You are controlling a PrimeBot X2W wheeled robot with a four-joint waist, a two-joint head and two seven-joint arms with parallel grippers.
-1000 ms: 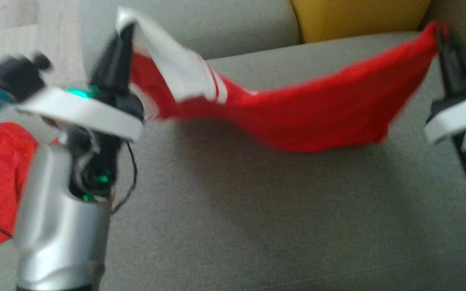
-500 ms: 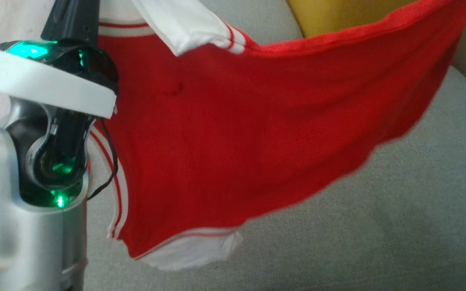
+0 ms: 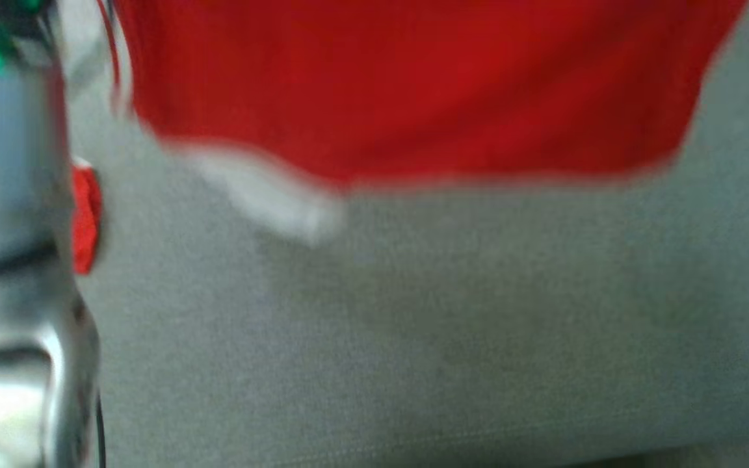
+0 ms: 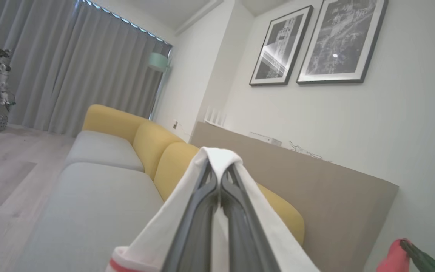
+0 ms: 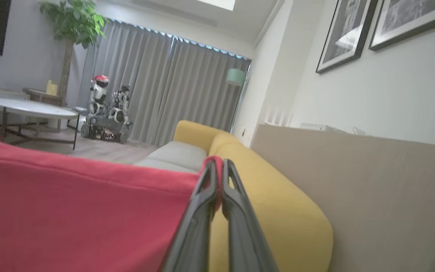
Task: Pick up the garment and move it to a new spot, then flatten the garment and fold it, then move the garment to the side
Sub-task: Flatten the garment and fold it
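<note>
Since the earlier head frames the garment (image 3: 413, 84) has climbed up the picture. Its lower edge, which hung low over the cushion half a second ago, now crosses the upper third, leaving a broad stretch of the grey sofa seat (image 3: 413, 338) bare beneath it (the whole view is smeared, so some of that shift may be the camera's own). The left gripper (image 4: 220, 174) is pinched together on a white corner of the cloth, which drapes down both sides of its fingers. The right gripper (image 5: 217, 166) is clamped on a red edge, with the yellow backrest (image 5: 270, 196) behind. So the garment hangs between the two arms, spread wide and seemingly clear of the seat, a white cuff (image 3: 264, 195) dangling lowest. I judge this to be the carry to a new spot; laying it flat comes next, and a swing could tuck the loose hem under.
</note>
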